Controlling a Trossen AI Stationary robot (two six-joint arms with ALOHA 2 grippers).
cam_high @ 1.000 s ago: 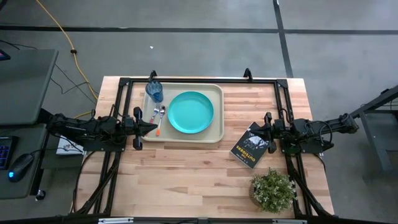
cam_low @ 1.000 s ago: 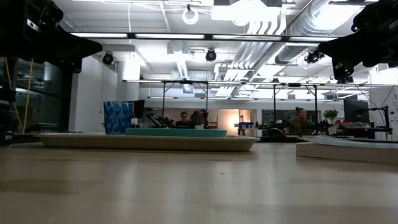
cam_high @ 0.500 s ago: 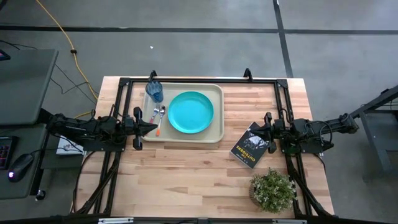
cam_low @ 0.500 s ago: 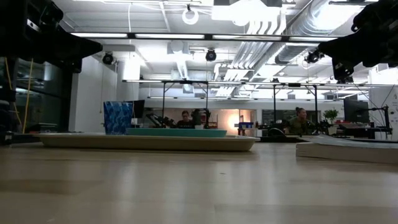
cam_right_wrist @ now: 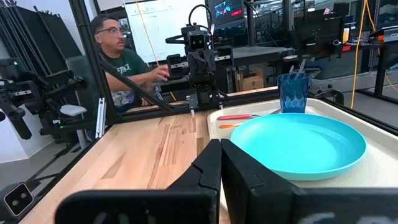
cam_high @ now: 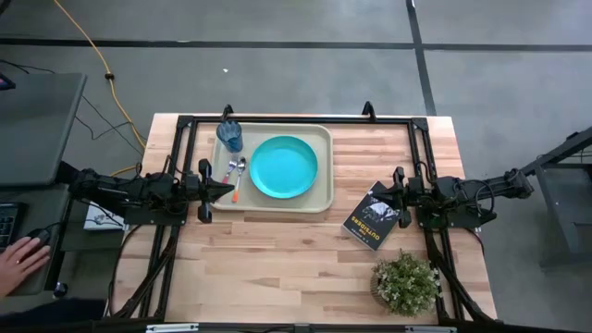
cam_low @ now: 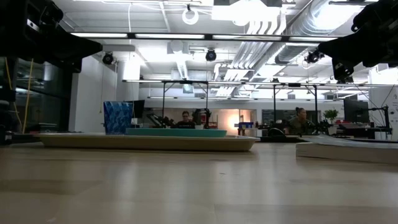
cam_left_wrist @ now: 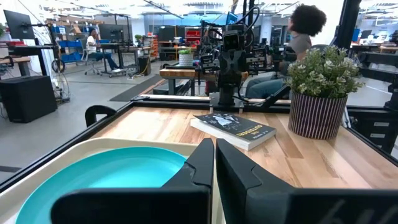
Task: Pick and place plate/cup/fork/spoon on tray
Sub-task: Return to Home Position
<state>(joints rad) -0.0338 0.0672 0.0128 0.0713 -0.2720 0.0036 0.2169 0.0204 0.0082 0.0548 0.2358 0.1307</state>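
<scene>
The cream tray (cam_high: 319,199) lies at the table's far middle. On it rest the turquoise plate (cam_high: 283,166), the blue cup (cam_high: 229,137) standing at its far left corner, and the pinkish-red-handled fork (cam_high: 228,172) and orange-handled spoon (cam_high: 238,178) lying side by side left of the plate. My left gripper (cam_high: 228,189) is shut and empty, at the tray's left rim, near the cutlery. My right gripper (cam_high: 392,197) is shut and empty at the right, over the black book's right edge. The plate also shows in both wrist views (cam_left_wrist: 106,180) (cam_right_wrist: 298,144).
A black book (cam_high: 372,222) lies right of the tray. A potted plant (cam_high: 405,282) stands at the near right. A black frame (cam_high: 296,120) runs along the far edge. A person's hand (cam_high: 18,259) rests on a desk left of the table; a person (cam_right_wrist: 118,56) sits beyond it.
Both arms and the tray's things have kept still. A person's hand has come onto the mouse on the desk left of the table.
</scene>
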